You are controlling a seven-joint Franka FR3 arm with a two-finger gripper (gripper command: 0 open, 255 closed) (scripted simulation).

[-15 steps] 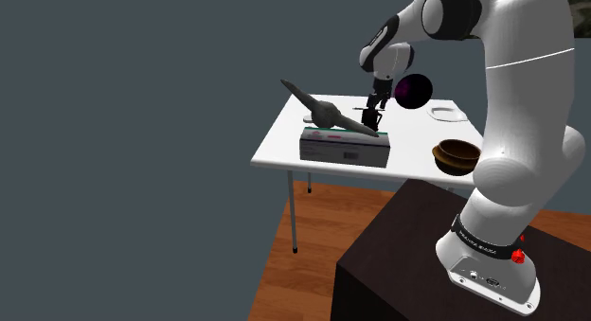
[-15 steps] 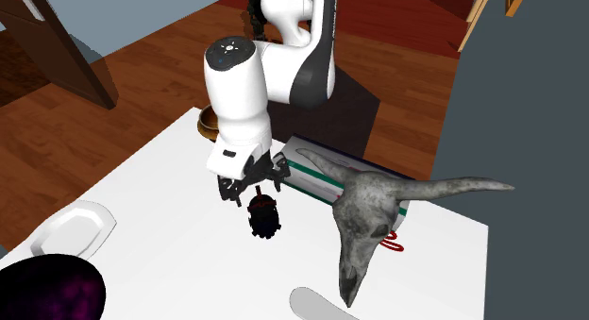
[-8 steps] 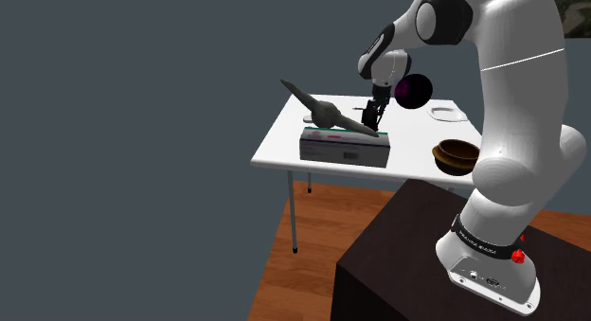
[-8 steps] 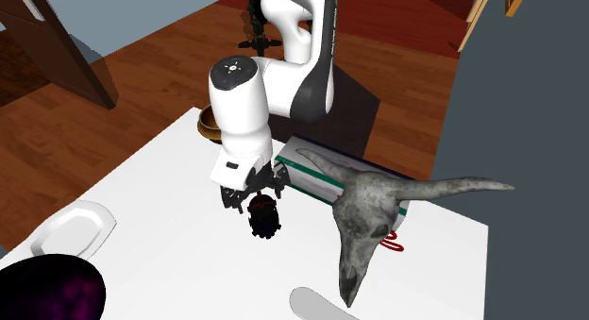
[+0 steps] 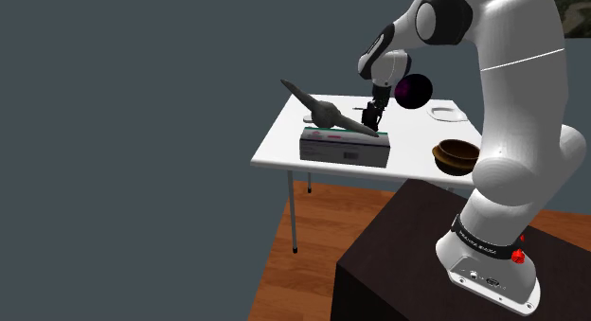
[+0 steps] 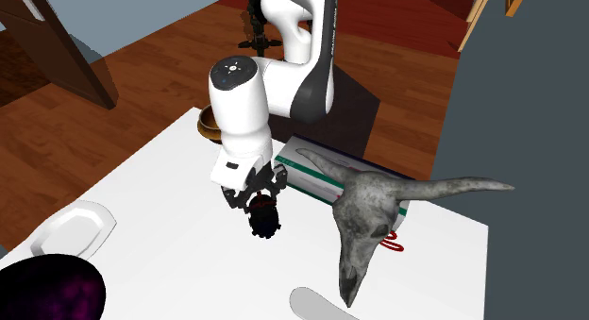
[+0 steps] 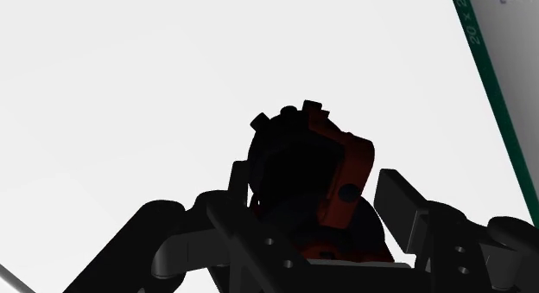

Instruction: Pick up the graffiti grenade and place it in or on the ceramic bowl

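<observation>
My end effector (image 6: pixel 259 197) sits low over the one black-and-red grenade (image 6: pixel 265 225), which stands on the white table (image 6: pixel 170 233); whether I grip it, I cannot tell. Nearby lie one box (image 5: pixel 346 147) and one horned skull (image 6: pixel 373 219); farther off sit one brown bowl (image 5: pixel 456 155) and one white plate (image 6: pixel 74 228).

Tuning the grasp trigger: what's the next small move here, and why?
Probably close the claw on the grenade. In the wrist view its fingers stand apart on either side of it, with a gap showing at one finger, and it sits on the table: straddled, not yet held.
</observation>
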